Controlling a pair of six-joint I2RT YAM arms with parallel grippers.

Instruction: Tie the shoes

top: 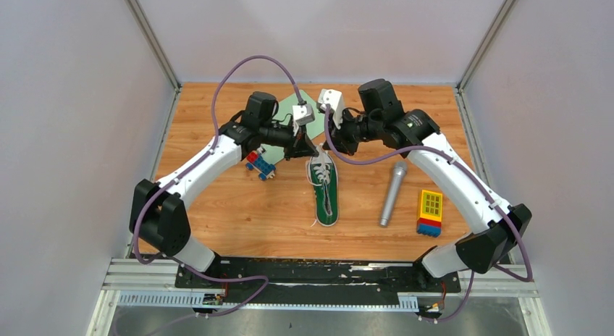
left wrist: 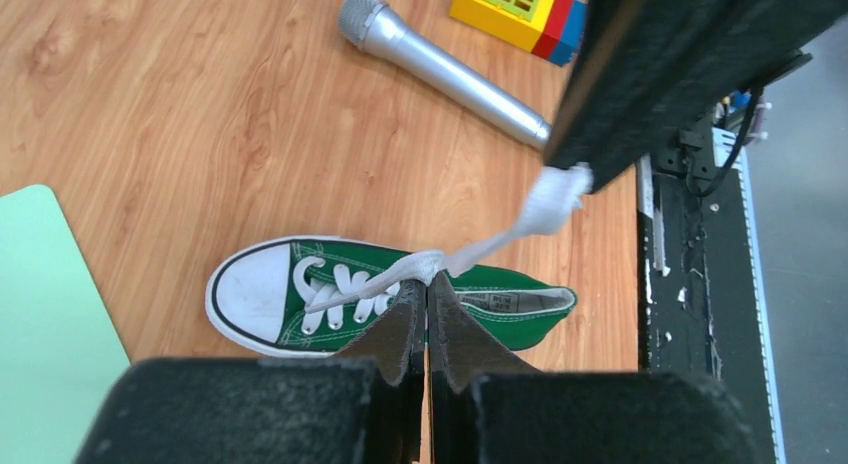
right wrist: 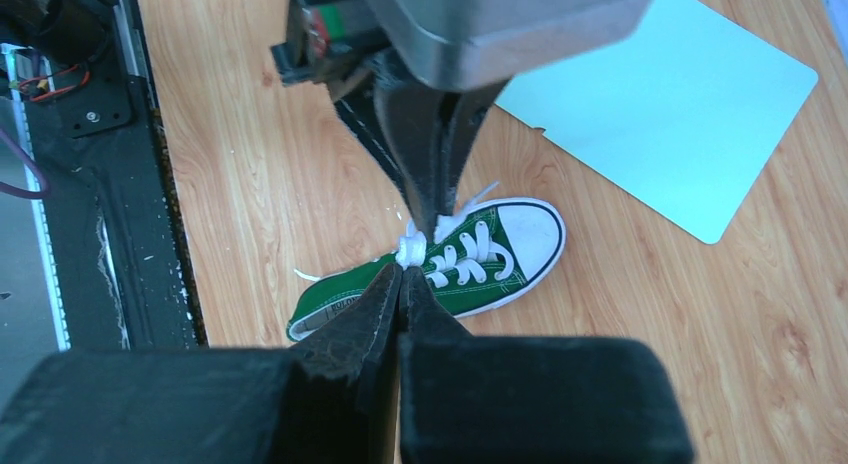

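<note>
The green sneaker [top: 325, 206] with white toe cap lies mid-table, toe pointing away from the arm bases. Both grippers hover close together above its laced front. My left gripper [top: 310, 149] [left wrist: 428, 282] is shut on a white lace [left wrist: 375, 284] pulled up from the eyelets. The same strand runs on, taut, to my right gripper [top: 331, 142] [right wrist: 403, 271], which is shut on a bunched bit of lace [right wrist: 410, 250]. In the right wrist view the shoe [right wrist: 480, 289] lies below the tips. In the left wrist view the shoe [left wrist: 520, 322] shows its open heel end.
A grey microphone [top: 392, 193] [left wrist: 450, 74] lies right of the shoe, and a yellow-topped block stack [top: 430, 211] [left wrist: 515, 9] beyond it. Small red and blue bricks [top: 261, 164] sit to the left. A pale green sheet [top: 288, 108] [right wrist: 670, 124] lies at the back.
</note>
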